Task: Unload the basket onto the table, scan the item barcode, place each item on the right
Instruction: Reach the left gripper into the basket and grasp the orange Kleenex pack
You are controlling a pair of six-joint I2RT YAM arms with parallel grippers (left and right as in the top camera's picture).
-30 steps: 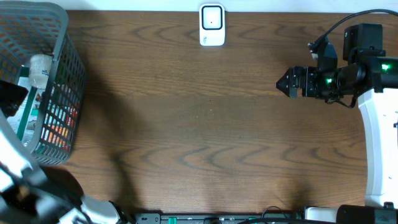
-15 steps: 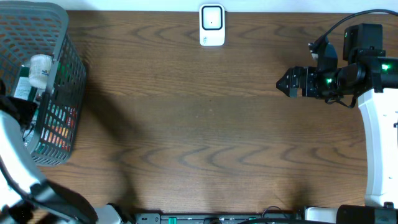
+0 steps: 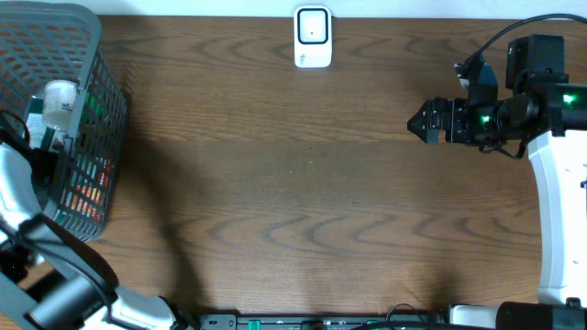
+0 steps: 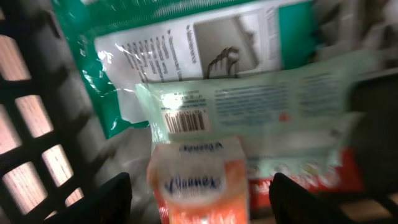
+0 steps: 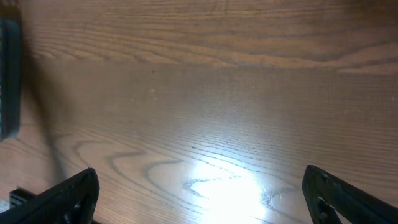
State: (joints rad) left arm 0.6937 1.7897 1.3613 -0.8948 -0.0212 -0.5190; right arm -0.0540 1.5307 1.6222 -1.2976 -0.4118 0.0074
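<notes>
**Reach into the basket.** We are looking at the left gripper [image 4: 199,200] reaching down into the grey plastic mesh basket [image 3: 96,101], which is sitting at the far left of the brown wooden table [image 3: 303,192]. Its jaws are standing apart on either side of the orange-and-white Kleenex tissue pack [image 4: 198,171], with a gap showing on each side, so nothing is being gripped yet. We are taking this pack to be the item to scan. It is lying inside the basket, well apart from the white plastic barcode scanner [image 3: 313,37] at the table's far edge. The right gripper [image 3: 424,121] is hovering spread wide over bare wood, holding nothing. We are judging the risks as follows: the jaws may be closing on the pale green soft wipes pack [image 4: 280,112] lying just behind the tissue pack and dragging both up together; a finger may be catching in the basket mesh; the light pack may be slipping or twisting in the grip. Since we are seeing no code on the tissue pack's visible face, it may also be arriving at the scanner with the code turned away. Counting, we are finding two grippers, one basket and one scanner. In the basket we are finding one tissue pack, one wipes pack bearing the one barcode [image 4: 186,120] in view, one green-and-white glossy pouch [image 4: 186,37], one red packet [image 4: 323,179] largely hidden, and one white-capped bottle [image 3: 60,93].
</notes>
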